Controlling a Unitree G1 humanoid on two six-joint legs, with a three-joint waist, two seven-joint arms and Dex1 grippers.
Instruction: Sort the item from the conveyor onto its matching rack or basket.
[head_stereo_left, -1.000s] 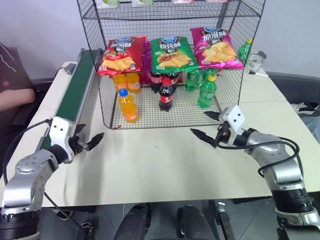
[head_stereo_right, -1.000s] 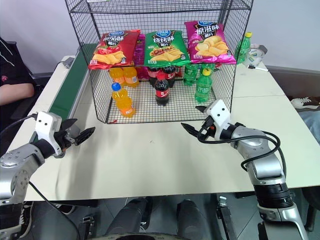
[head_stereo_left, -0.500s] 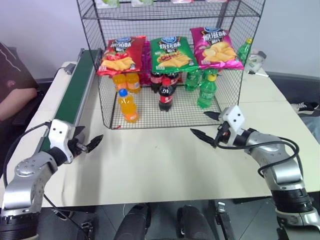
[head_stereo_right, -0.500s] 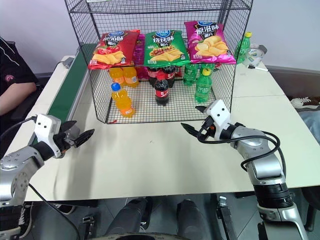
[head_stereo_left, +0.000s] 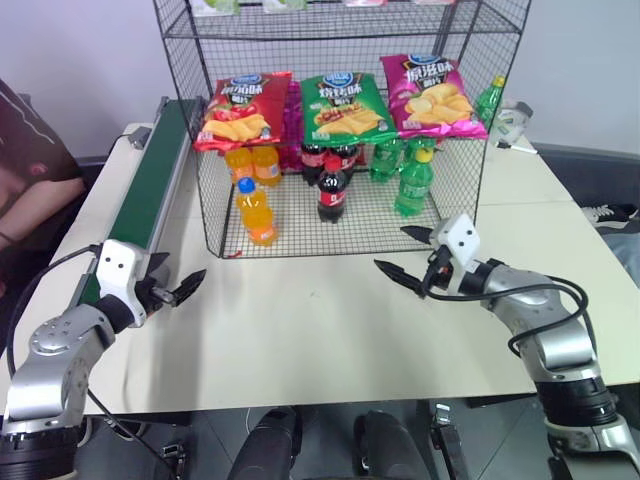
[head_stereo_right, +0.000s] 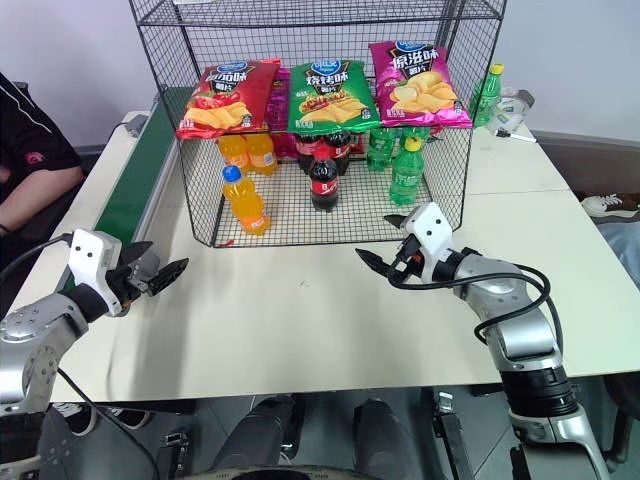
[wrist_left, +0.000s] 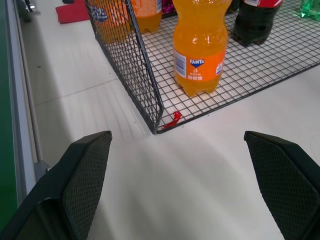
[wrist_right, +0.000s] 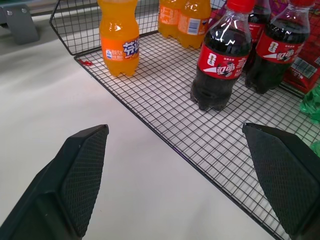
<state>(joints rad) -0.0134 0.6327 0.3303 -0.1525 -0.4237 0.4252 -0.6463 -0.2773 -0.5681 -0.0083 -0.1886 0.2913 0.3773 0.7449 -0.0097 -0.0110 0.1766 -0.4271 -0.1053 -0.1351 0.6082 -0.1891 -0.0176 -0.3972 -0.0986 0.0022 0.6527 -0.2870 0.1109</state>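
The item, an orange soda bottle (head_stereo_left: 257, 212) with a blue cap, stands upright on the bottom tier of the black wire rack (head_stereo_left: 203, 190), near its front left corner. The left wrist view shows the bottle (wrist_left: 200, 47) just inside the mesh. The dark-green conveyor (head_stereo_left: 150, 185) runs along the table's left side with nothing on it. My left gripper (head_stereo_left: 180, 268) hovers open and empty over the table beside the conveyor's near end. My right gripper (head_stereo_left: 391, 249) is open and empty just in front of the rack's right half, pointing toward its floor.
Three crisp bags (head_stereo_left: 340, 105) hang across the rack front. Cola bottles (head_stereo_left: 332, 190), green bottles (head_stereo_left: 413, 183) and more orange bottles (head_stereo_left: 253, 163) fill the tier. A green bottle (head_stereo_left: 489, 100) stands outside at the back right. A person's arm (head_stereo_left: 30, 180) is at the left.
Both grippers hold their places, open. The person's arm at the left edge has shifted a little.
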